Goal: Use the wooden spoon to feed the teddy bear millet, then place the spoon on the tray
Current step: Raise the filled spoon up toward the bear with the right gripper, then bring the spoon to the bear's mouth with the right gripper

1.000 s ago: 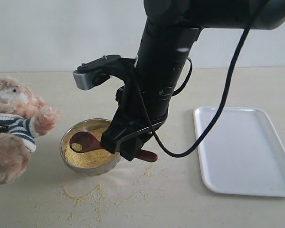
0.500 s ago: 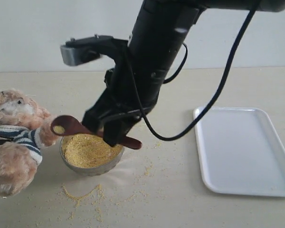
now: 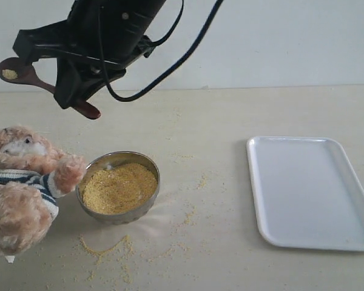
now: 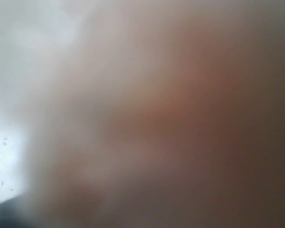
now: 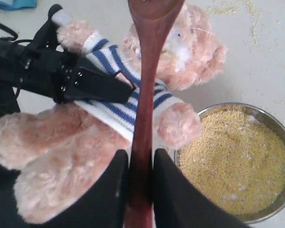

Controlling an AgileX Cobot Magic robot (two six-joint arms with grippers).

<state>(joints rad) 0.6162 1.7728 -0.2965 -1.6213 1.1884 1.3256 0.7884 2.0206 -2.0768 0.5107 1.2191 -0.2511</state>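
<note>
Right gripper (image 3: 71, 96): raised high above the table (image 3: 218, 121); the jaws are drawn in narrowly and pinch the spoon's handle between the two fingers (image 5: 173, 192).
Spoon (image 5: 145, 104): held by the handle close to its tail. The long part and the oval bowl reach out ahead of the fingertips, and a short stub shows behind the jaws. In the exterior view it is tilted, bowl end higher.
Spoon load: a small yellow dab of millet is seen in the oval bowl.
Bear (image 3: 24, 182): held up over the table by the left gripper, well below the right gripper. In the right wrist view the spoon's bowl is lined up over its face, and the exterior view shows clear air between them.
Left gripper (image 5: 126, 85): one black finger is laid across the bear's striped shirt and the other finger is hidden — the bear is clamped between them. The left wrist view is filled by a brown blur.
Steel bowl (image 3: 147, 206): below the right gripper and toward the tray side, just beside the bear's paw.
Millet (image 3: 118, 187): heaped in the steel bowl, with stray grains scattered on the table around it.
Tray (image 3: 309, 194): flat on the table, well apart from the right gripper, beyond the steel bowl.
</note>
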